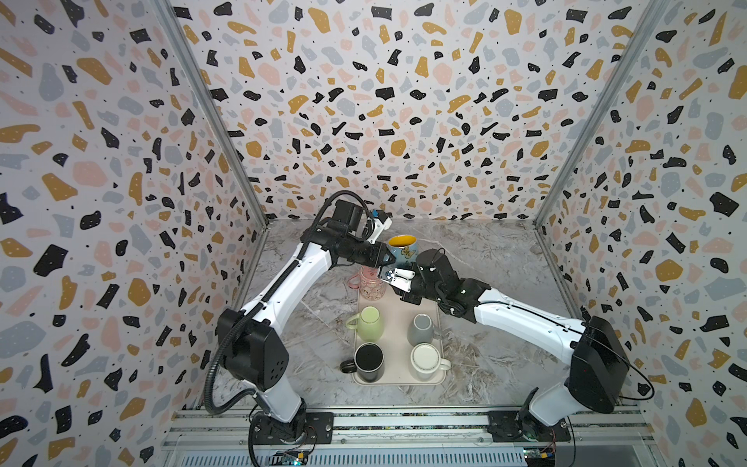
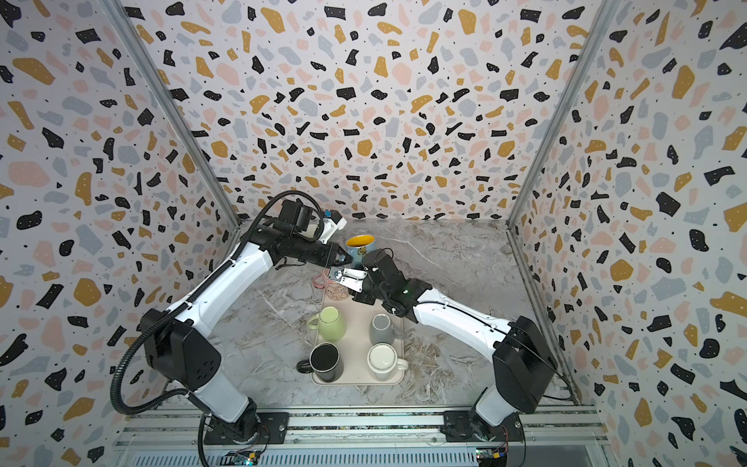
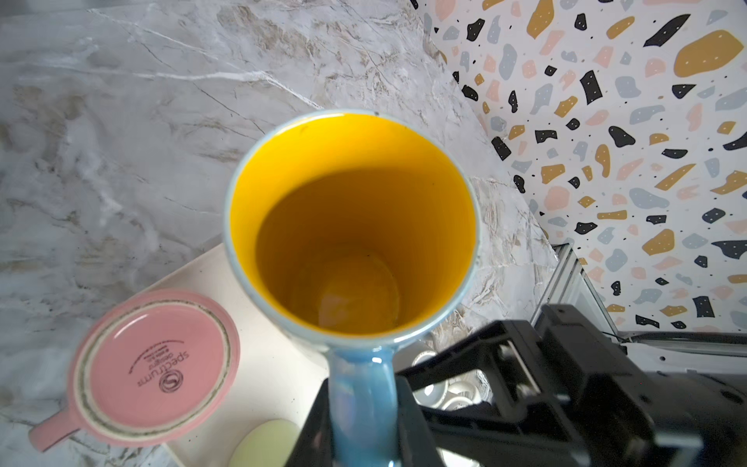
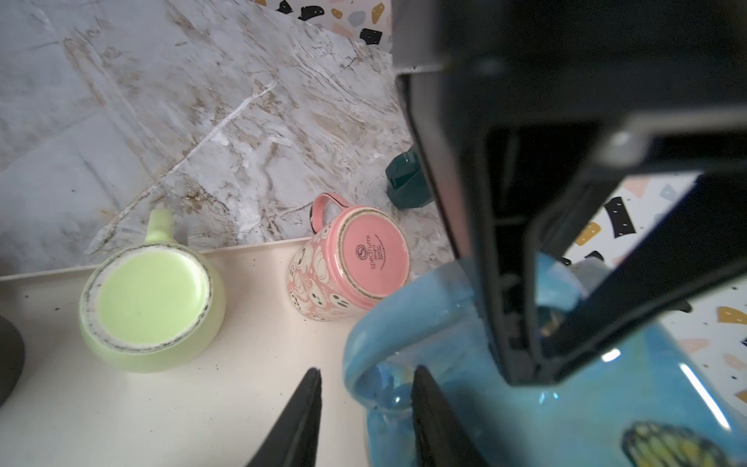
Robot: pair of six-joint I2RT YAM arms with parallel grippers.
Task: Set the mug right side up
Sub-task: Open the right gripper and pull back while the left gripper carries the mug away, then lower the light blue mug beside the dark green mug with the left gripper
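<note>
- Where the grey-veined marble bench (image 1: 485, 263) meets terrazzo-patterned walls (image 1: 404, 101), a beige tray (image 1: 398, 319) carries five mugs, the pink mug (image 1: 370, 283) and green mug (image 1: 370, 323) bottom up.
- Blue mug (image 1: 402, 247), yellow inside, is mouth up at the tray's far end; whether it touches the bench is unclear.
- Left gripper (image 3: 359, 428) is clamped on its handle (image 3: 359, 376).
- Right gripper (image 4: 367, 370), fingers (image 4: 299, 416) parted, sits at the handle's lower end.

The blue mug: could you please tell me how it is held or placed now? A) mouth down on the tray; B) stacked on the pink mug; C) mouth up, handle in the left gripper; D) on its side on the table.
C: the left wrist view looks into the open yellow mouth of the blue mug, and the left gripper is closed on its handle.
</note>
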